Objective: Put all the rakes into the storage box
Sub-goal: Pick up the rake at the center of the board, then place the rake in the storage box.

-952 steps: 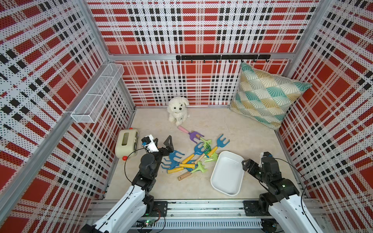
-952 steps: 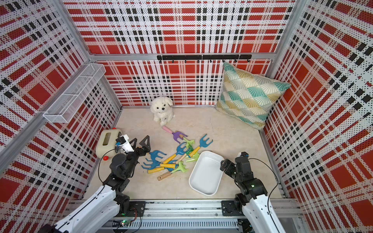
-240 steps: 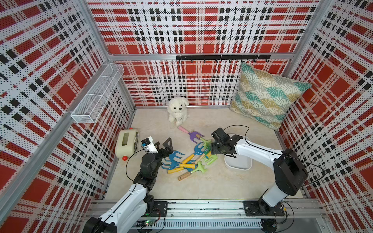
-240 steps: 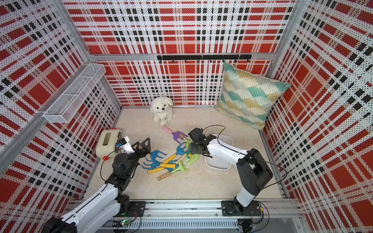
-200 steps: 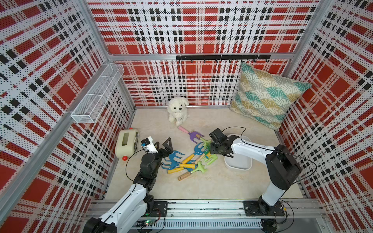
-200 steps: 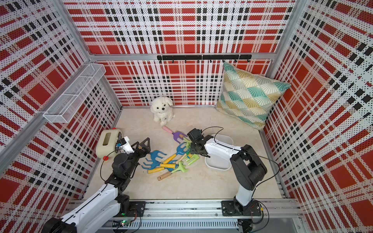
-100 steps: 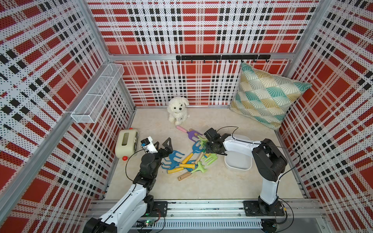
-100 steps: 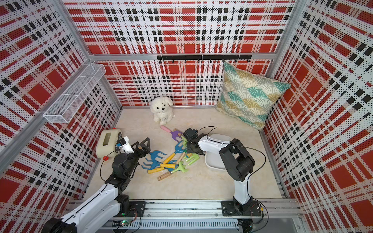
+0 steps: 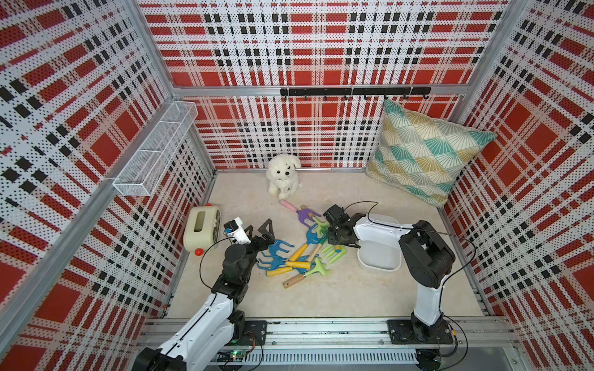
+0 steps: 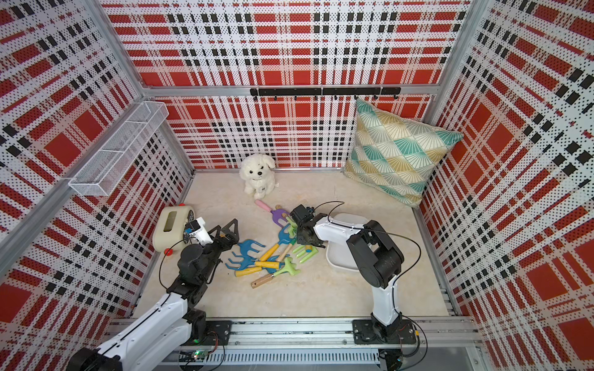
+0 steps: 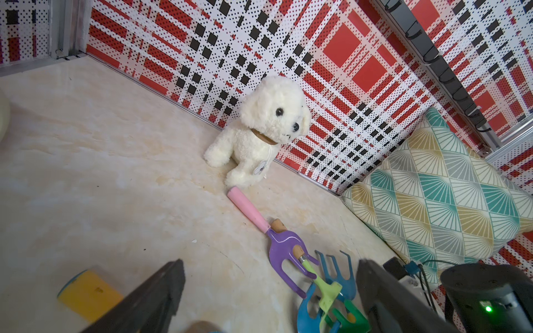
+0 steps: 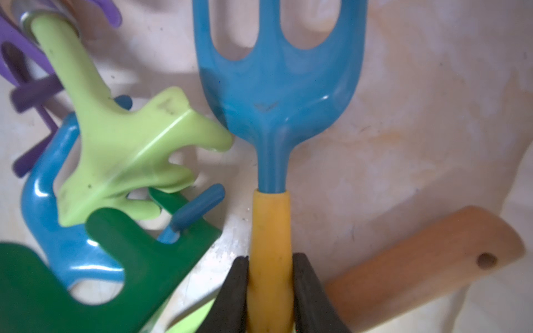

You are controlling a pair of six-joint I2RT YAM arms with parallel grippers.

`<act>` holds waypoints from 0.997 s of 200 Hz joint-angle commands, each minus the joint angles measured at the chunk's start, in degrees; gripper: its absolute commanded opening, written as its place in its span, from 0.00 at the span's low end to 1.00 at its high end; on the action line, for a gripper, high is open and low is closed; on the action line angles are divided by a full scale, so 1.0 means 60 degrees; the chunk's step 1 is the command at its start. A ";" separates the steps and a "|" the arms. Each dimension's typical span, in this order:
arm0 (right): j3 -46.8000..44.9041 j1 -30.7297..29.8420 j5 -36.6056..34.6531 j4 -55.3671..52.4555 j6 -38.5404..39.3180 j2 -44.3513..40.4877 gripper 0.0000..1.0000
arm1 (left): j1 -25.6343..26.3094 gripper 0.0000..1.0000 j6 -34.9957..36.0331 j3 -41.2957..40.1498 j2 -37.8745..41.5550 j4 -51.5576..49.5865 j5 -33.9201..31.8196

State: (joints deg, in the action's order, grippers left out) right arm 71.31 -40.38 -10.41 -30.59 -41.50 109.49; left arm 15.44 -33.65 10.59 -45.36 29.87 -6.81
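The right gripper [image 12: 270,258] is seen clamped on the yellow handle [image 12: 269,227] of the blue rake [image 12: 277,95] — its pads [image 12: 236,288] are pressed against both sides of it. The rake is found on the floor [image 9: 321,295] at the edge of a pile [image 9: 289,260] of toy tools, just beside the box [image 9: 382,255] and outside it. The left gripper [image 9: 258,228] is held with jaws spread wide at the pile's other side.

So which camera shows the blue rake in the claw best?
The right wrist view: the blue rake fills it, yellow handle pinched in the right claw. In both top views the claw mostly hides it. The left wrist view doesn't clearly show it.
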 commanded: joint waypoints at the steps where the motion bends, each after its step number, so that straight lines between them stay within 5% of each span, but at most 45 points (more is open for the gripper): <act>1: 0.0023 -0.0052 -0.0489 -0.0139 0.0001 -0.0758 0.19 | -0.0098 0.99 -0.0046 -0.0066 0.0117 -0.0101 -0.0052; 148: -0.3830 0.0803 -0.1595 -0.1141 -0.0595 -0.7531 0.14 | -0.0668 0.99 -0.0516 -0.0041 0.0001 -0.0403 -0.0307; 199: -0.4933 0.1666 -0.1172 -0.0943 -0.0458 -0.7833 0.14 | -0.0961 0.99 -0.0515 0.0349 -0.1027 -0.0543 0.0116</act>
State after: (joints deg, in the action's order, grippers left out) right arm 42.68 -31.81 -18.22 -37.04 -44.49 62.04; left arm 10.98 -36.56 10.50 -49.12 27.49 -7.77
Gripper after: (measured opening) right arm 0.285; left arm 0.993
